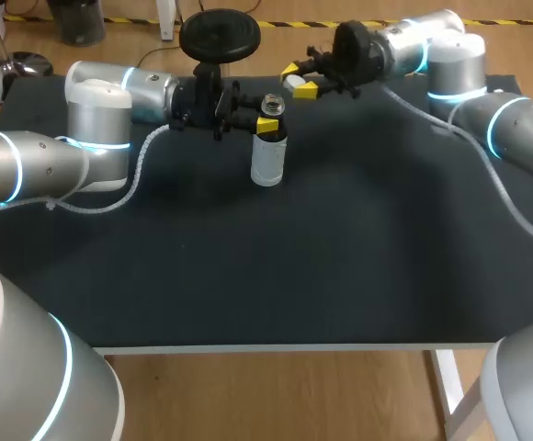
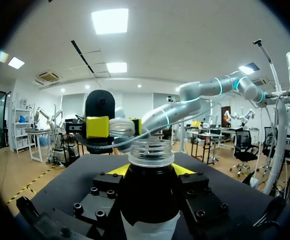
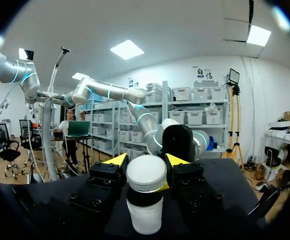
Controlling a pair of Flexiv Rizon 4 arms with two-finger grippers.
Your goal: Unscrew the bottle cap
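Observation:
A clear bottle (image 1: 268, 156) with a white label stands upright on the black table top, its mouth (image 1: 273, 103) bare. My left gripper (image 1: 266, 123) comes in from the left and is shut on the bottle's neck; in the left wrist view the neck (image 2: 151, 175) sits between its fingers. The white cap (image 1: 295, 82) is off the bottle, up and to the right of it, with my right gripper (image 1: 300, 79) shut on it. In the right wrist view the cap (image 3: 146, 173) sits between the yellow tips of the right gripper (image 3: 146, 165). The left wrist view shows the cap (image 2: 122, 127) just beyond the bottle's mouth.
A black piece with a round top (image 1: 219, 35) is mounted on the wrist of my left gripper. The black table top (image 1: 322, 257) spreads wide in front of the bottle down to the front edge (image 1: 276, 347).

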